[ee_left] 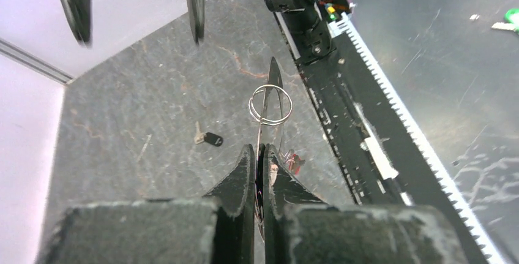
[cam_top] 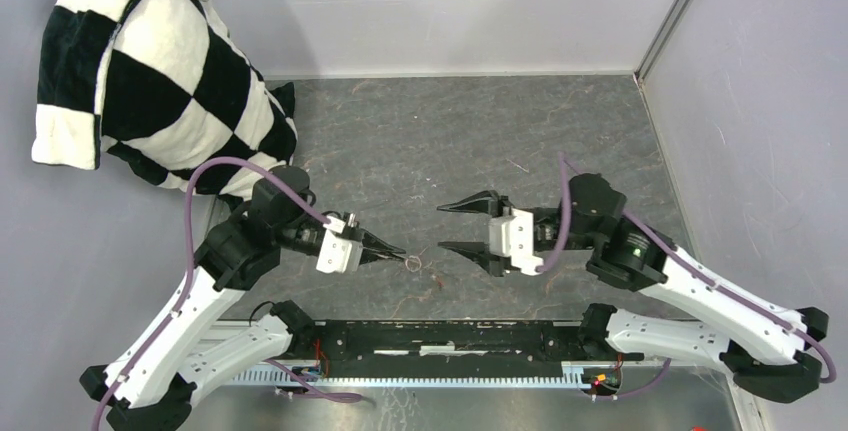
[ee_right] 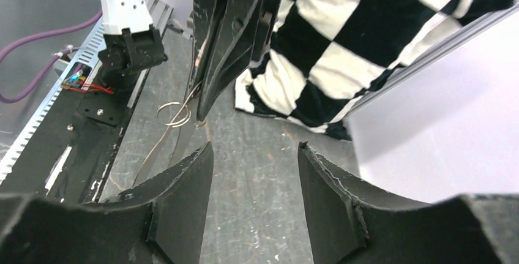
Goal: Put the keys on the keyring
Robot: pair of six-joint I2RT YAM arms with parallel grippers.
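The left gripper (cam_top: pixel 398 252) is clamping the keyring (ee_left: pixel 270 103), which is jutting past its tips toward the open-jawed right gripper (cam_top: pixel 441 227) just beyond the keyring, while the black-headed key (ee_left: pixel 210 138) is lying loose on the table (ee_left: pixel 153 92) near the keyring.

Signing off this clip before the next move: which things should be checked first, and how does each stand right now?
1. Left gripper shut on the keyring: ok.
2. Right gripper open and empty: ok.
3. Black-headed key lying free on the table: ok.
4. Black-headed key threaded on the keyring: not ok.
5. Red-tagged key on the keyring: cannot tell, mostly hidden beside the left fingers.
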